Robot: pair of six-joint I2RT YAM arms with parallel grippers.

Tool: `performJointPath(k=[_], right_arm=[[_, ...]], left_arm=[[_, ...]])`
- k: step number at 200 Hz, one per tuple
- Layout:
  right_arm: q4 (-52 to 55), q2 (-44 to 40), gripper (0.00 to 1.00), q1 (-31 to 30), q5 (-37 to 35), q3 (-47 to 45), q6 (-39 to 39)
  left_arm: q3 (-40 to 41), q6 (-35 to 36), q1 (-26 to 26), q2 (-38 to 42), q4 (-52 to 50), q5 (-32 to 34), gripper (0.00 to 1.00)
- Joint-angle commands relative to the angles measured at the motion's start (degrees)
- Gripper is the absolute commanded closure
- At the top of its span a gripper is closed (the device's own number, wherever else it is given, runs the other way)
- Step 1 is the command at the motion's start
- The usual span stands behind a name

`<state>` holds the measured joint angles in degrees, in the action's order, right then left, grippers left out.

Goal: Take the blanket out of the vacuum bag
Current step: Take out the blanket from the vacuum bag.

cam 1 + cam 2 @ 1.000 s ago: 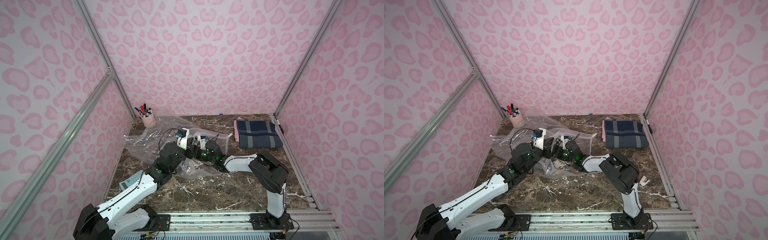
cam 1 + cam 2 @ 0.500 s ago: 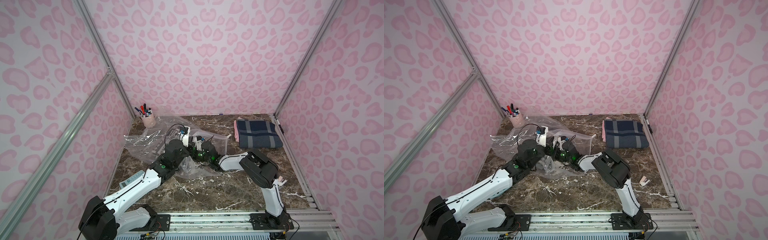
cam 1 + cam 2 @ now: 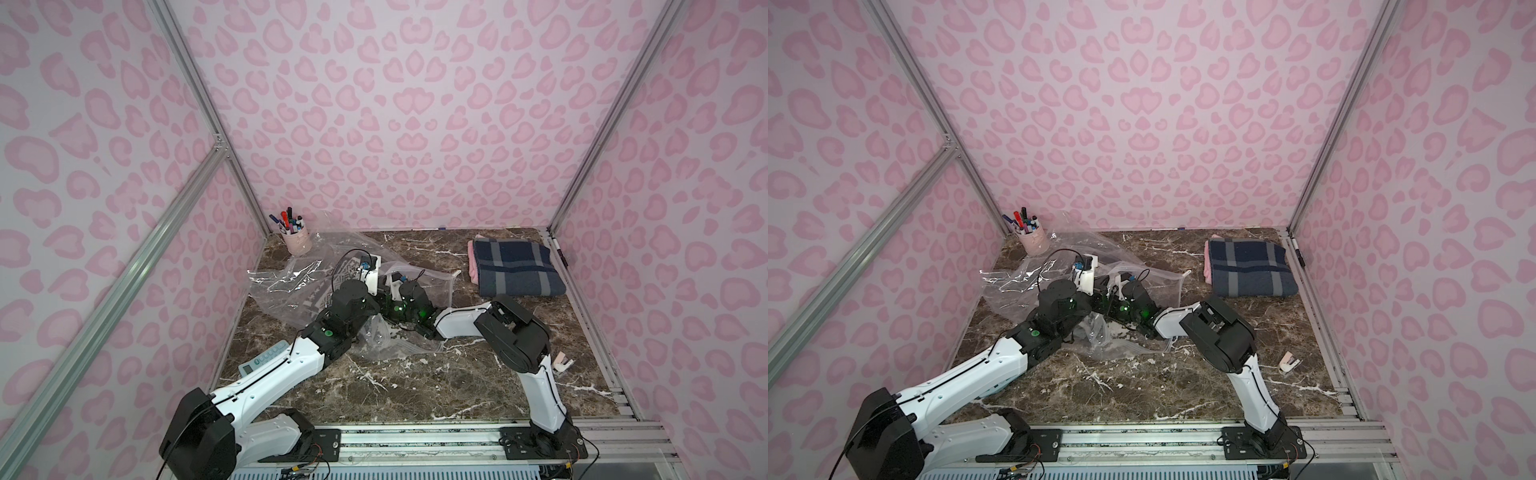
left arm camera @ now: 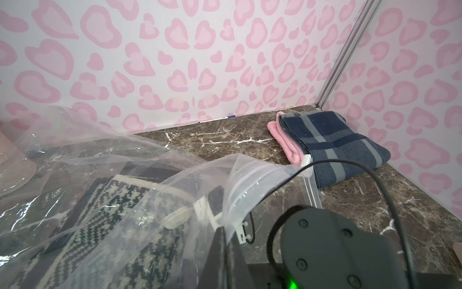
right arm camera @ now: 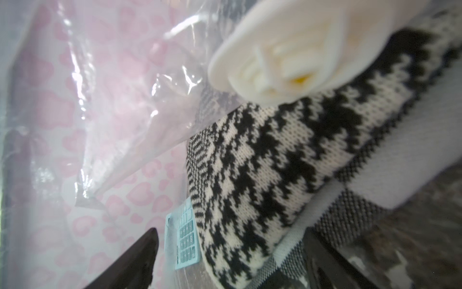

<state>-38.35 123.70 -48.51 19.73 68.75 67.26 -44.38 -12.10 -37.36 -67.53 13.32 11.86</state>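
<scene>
Two arms sit farther into vacuum bag [image 3: 291, 278] mouth than second ago. Near side: left gripper [image 4: 221, 240] clamped on bag lip, holding it up. Inside: right gripper [image 5: 230, 232] jaws wide, knit blanket [image 5: 262, 162] dead ahead, not gripped; still bagged, mid-left. Close-and-pull looks next. Far right: plaid blanket [image 3: 517, 268], already out.
</scene>
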Motion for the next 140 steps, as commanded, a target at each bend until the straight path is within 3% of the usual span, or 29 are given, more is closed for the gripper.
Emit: performJointPath(k=[1, 84, 140], right_arm=[[-0.69, 0.72, 0.11, 0.77, 0.8, 1.19, 0.89], [2.53, 4.32, 0.12, 1.49, 2.08, 7.2, 1.19], [-1.04, 6.82, 0.12, 0.31, 4.13, 8.77, 3.58]], left_arm=[[0.3, -0.6, 0.04, 0.18, 0.91, -0.61, 0.96], [1.07, -0.96, 0.08, 0.55, 1.27, -0.61, 0.96], [1.22, -1.17, 0.1, 0.23, 1.36, -0.96, 0.96]])
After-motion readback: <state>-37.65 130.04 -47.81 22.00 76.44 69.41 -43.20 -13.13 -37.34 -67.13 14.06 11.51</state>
